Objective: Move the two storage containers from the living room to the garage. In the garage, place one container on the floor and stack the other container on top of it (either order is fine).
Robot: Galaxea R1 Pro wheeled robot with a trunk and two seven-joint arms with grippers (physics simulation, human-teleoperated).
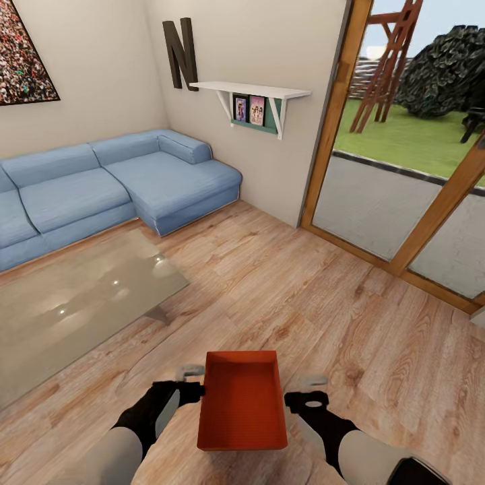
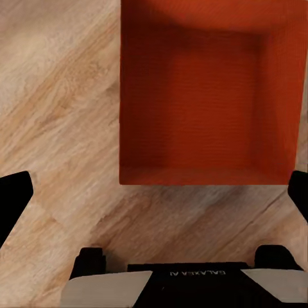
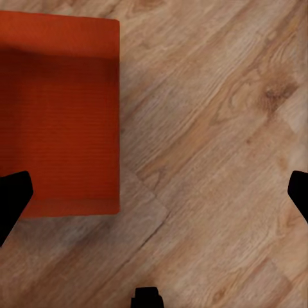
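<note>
Head view is showing one orange-red storage container (image 1: 242, 401) sitting between the two arms, low and close to the robot's trunk, over the light wood plank floor (image 1: 303, 296) of the living room. The left gripper (image 1: 190, 381) is standing just beside the container's left wall and the right gripper (image 1: 306, 392) just beside its right wall — whether either is actually pressing the plastic, I cannot tell. Both wrist views are showing their fingertips spread far apart at the picture edges, so both pincers are standing wide, closed on nothing. In the left wrist view the container (image 2: 205, 96) is lying open-side up with its bare inside showing; in the right wrist view it (image 3: 58, 109) is lying to one side of the fingers over the planks.

Beyond it, a blue corner sofa (image 1: 114, 182), a glass table (image 1: 74, 303) and wood-framed glass doors (image 1: 404, 188) are marking the room as the starting point. As I judge it, the task is barely beginning — this container is not yet carried off, and both the trip to the garage and the stacking are remaining.
</note>
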